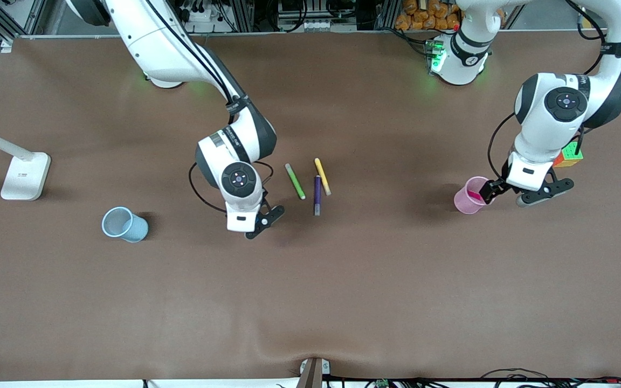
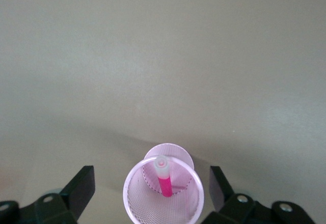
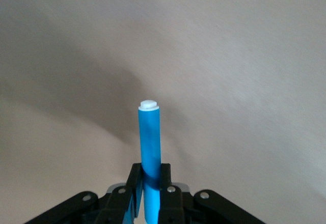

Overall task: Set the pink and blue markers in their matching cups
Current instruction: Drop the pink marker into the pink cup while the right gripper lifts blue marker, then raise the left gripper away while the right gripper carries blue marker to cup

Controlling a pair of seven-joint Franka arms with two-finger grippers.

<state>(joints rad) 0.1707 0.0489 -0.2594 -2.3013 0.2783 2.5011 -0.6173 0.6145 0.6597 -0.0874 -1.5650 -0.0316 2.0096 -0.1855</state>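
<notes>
The brown surface (image 1: pixel 310 302) carries everything, and my two arms reach over it from their bases. My left jaws (image 2: pixel 153 191) hang spread wide over the pink cup (image 1: pixel 470 196), which stands toward the left arm's end of the surface; they grip nothing. The pink marker (image 2: pixel 164 180) stands inside that cup, tip down, its pale cap up — so by my reckoning that half of the job is finished.

My right jaws (image 3: pixel 152 188) are clenched on the blue marker (image 3: pixel 149 142), holding it upright over bare surface near the middle, beside the loose pens. The blue cup (image 1: pixel 124 224) waits toward the right arm's end, well apart from me and standing upright. What is left, I judge, is to carry the blue marker across and drop it in.

Three pens lie untouched: the green pen (image 1: pixel 295 181), the purple pen (image 1: pixel 317 195) and the yellow pen (image 1: pixel 322 176). A white lamp base (image 1: pixel 25 175) carries small print I cannot read — likewise the lettering on my forearm.
</notes>
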